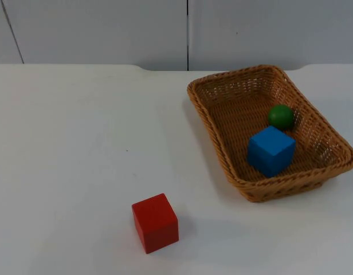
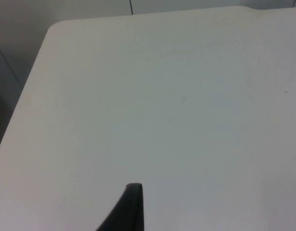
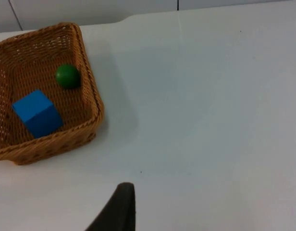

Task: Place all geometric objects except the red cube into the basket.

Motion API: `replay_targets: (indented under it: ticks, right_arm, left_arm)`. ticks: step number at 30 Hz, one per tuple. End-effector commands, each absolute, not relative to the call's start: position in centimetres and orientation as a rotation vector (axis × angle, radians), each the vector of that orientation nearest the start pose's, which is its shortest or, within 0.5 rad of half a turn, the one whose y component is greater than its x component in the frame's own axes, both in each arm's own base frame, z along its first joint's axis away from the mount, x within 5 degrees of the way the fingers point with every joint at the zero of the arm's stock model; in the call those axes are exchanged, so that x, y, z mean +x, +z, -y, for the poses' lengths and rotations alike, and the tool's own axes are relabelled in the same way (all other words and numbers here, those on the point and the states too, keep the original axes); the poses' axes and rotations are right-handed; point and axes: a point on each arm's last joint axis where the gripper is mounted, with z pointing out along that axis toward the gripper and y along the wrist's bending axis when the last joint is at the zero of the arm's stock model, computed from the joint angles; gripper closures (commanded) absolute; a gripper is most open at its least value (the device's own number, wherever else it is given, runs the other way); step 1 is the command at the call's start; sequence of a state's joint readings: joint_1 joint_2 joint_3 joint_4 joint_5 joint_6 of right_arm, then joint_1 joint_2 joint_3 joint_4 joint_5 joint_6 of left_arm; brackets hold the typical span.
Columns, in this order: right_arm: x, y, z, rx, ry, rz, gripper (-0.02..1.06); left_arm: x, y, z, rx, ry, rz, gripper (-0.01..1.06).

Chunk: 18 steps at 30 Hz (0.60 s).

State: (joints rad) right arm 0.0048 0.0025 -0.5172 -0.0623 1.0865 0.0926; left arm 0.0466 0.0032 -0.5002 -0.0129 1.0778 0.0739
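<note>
basket (image 1: 222, 150) woven tan, holds blue cube (image 1: 271, 150), green ball (image 1: 281, 117) | gripper states: cannot tell

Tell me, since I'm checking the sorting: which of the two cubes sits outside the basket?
The red cube. It stands alone on the white table, while the blue cube lies inside the basket beside the green ball.

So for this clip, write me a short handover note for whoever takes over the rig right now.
Left gripper: waits above bare white table top. Right gripper: above the table beside the woven wicker basket; whether either is open cannot be told.
In the basket: blue cube and green ball, close together.
Red cube: on the table, outside the basket, as required.
Done: both objects are in. Left: nothing visible.
</note>
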Motion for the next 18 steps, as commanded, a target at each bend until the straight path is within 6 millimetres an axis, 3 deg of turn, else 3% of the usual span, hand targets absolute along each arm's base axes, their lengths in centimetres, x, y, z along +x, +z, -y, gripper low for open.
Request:
replay_targets:
  ticks: [1, 18]
  right_arm:
    - [-0.78, 28.06, 0.55, 0.103, -0.023, -2.042, 0.00]
    - [-0.77, 28.06, 0.55, 0.090, -0.013, -2.043, 0.00]
  left_arm:
    - [-0.51, 27.52, 0.08, 0.036, 0.062, -2.063, 0.00]
    - [-0.51, 27.52, 0.07, 0.035, 0.064, -2.063, 0.00]
